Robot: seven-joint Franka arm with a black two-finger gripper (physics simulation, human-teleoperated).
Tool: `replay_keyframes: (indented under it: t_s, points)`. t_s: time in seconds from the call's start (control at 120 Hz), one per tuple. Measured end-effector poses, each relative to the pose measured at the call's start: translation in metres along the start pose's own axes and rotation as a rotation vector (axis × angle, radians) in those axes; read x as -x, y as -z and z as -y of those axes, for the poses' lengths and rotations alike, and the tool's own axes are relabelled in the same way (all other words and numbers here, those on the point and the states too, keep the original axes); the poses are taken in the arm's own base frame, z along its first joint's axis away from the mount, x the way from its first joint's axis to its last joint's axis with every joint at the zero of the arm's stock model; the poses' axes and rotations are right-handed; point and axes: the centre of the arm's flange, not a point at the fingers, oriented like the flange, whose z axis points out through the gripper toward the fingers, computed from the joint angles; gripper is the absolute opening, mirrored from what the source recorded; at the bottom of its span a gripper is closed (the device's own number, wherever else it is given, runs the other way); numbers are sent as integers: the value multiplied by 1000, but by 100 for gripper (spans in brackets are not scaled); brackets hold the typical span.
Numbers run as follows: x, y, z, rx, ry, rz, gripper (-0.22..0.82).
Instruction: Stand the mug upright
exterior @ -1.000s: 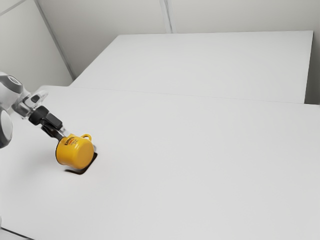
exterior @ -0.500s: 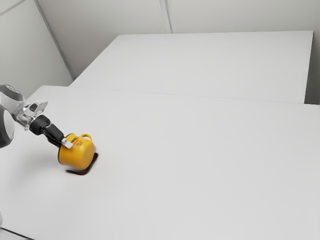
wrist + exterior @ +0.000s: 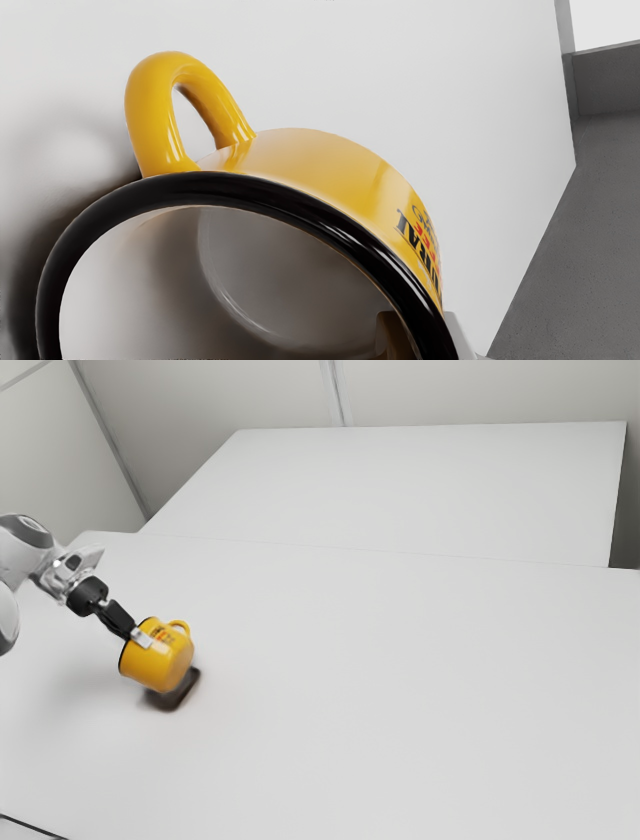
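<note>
Mug [image 3: 158, 663]: tilted, mouth toward the exterior view's left, held over the near table's [image 3: 400, 690] left part there | since the earlier frame: slightly higher and further to the exterior view's right | gripper [image 3: 143, 638]: fingers clamping its wall, one inside, one outside

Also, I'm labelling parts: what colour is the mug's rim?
The rim is black, clearest in the wrist view.
</note>
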Motion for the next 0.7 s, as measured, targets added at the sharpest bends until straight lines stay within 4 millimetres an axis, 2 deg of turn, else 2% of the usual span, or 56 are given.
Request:
replay_keyframes:
  t_s: [0.1, 0.3, 0.5, 0.7]
  points:
    - [-24, -1, -30, -100, -86, 58, -17]
    - [-59, -29, -75, -358, -261, 172, -18]
    - [-74, -63, -86, -585, -412, 240, -18]
    - [-77, -95, -98, -721, -540, 274, -18]
